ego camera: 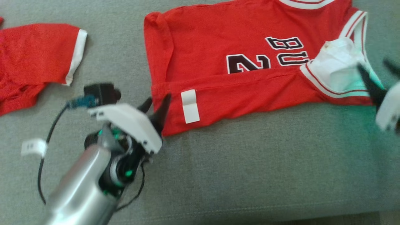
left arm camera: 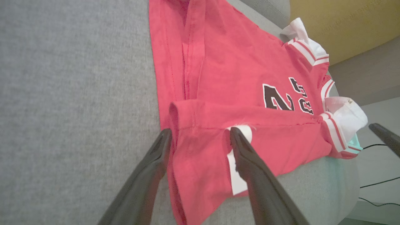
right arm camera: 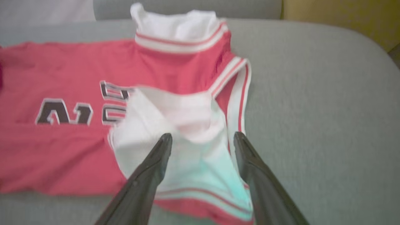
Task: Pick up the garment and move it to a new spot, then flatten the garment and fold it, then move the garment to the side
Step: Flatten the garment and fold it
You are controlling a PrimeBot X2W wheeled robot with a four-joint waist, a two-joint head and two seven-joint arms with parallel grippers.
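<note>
My left claw (ego camera: 158,100) is wide open at the hem corner of the red shirt (ego camera: 218,53). One finger sits just off the shirt's side and the other is by the white tag (ego camera: 190,106). It holds nothing. My right claw (right arm camera: 203,135) is wide open too, over the white inside of the armhole, and it holds nothing.

The shirt lies across the back part of the grey sofa seat (ego camera: 250,175), with its near side folded over itself. Lots of bare seat lies between the shirt and the front edge.

The head view shows another red cloth (ego camera: 31,53) near the left edge. The right wrist view shows bare seat out to the rounded right corner.
</note>
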